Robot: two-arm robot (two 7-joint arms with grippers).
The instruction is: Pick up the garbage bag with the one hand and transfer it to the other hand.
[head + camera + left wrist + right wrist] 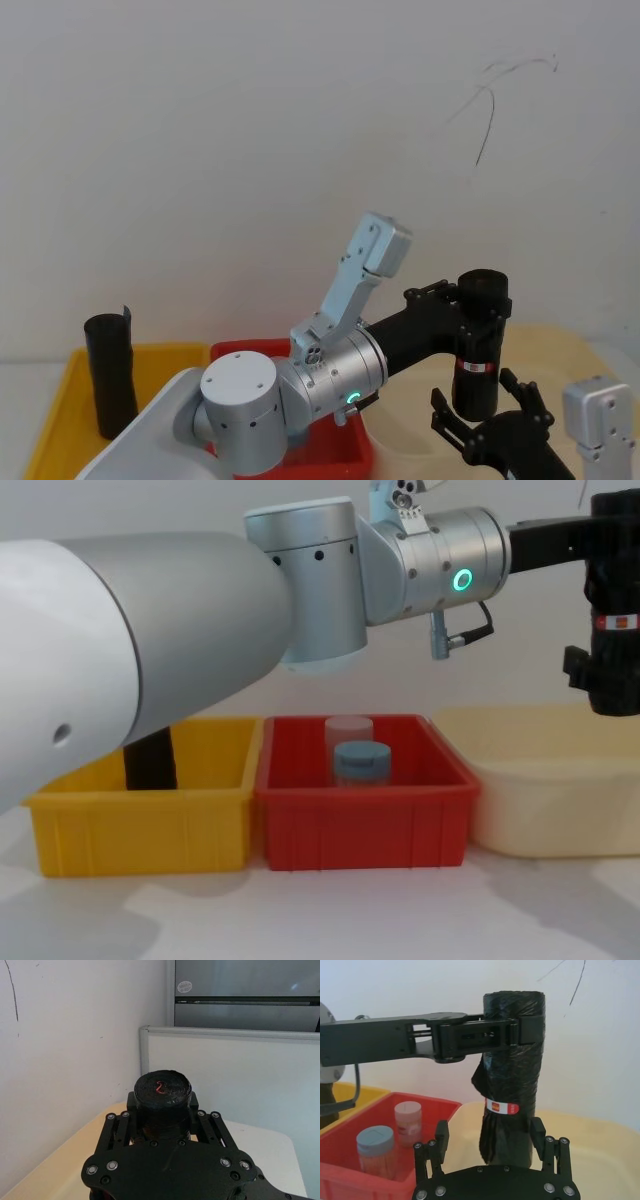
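The garbage bag (478,335) is a crinkled black roll with a red-and-white label band, held upright in the air above the cream bin (560,350). My left gripper (468,300) is shut on its upper part; the left wrist view shows the fingers (117,1122) beside the roll's top end (162,1089). The right gripper (490,1135) is open below, with its fingers (442,1135) standing on either side of the garbage bag's (512,1075) lower half, under the label. In the chest view the garbage bag (615,590) hangs at the right edge.
Three bins stand in a row: yellow (140,830), red (365,825) and the cream bin (550,800). A taller crinkled black roll (110,375) stands in the yellow one. Two capped jars (355,755) sit in the red one. A white wall is close behind.
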